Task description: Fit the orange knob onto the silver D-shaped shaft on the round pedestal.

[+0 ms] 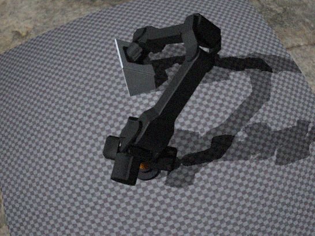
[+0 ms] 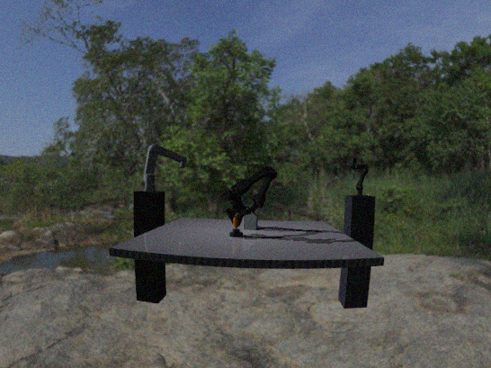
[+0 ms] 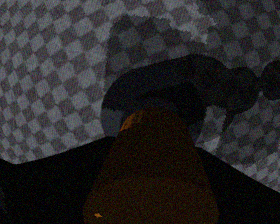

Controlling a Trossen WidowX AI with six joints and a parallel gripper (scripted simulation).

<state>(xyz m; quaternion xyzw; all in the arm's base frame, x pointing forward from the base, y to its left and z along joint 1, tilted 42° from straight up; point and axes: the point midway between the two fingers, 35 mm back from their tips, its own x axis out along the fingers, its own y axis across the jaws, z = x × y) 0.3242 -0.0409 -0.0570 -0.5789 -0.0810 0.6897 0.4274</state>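
Observation:
My gripper point(image 1: 143, 163) point(image 2: 236, 217) is shut on the orange knob point(image 1: 143, 165) point(image 2: 236, 220) point(image 3: 153, 178). It holds the knob upright right over the dark round pedestal point(image 1: 151, 174) point(image 2: 235, 233) point(image 3: 156, 87). In the wrist view the knob fills the lower middle and covers the pedestal's centre. Only the pedestal's far rim shows beyond it. The silver shaft is hidden behind the knob in all views. I cannot tell whether the knob's hole is on the shaft. In the top view the gripper and wrist cover most of the knob and only a small orange patch shows.
The arm reaches from its grey base block point(image 1: 138, 79) point(image 2: 250, 221) across the checkered table point(image 1: 57, 127) point(image 2: 189, 244). Two black pillars point(image 2: 148, 212) point(image 2: 359, 217) with camera arms stand at the table's back corners.

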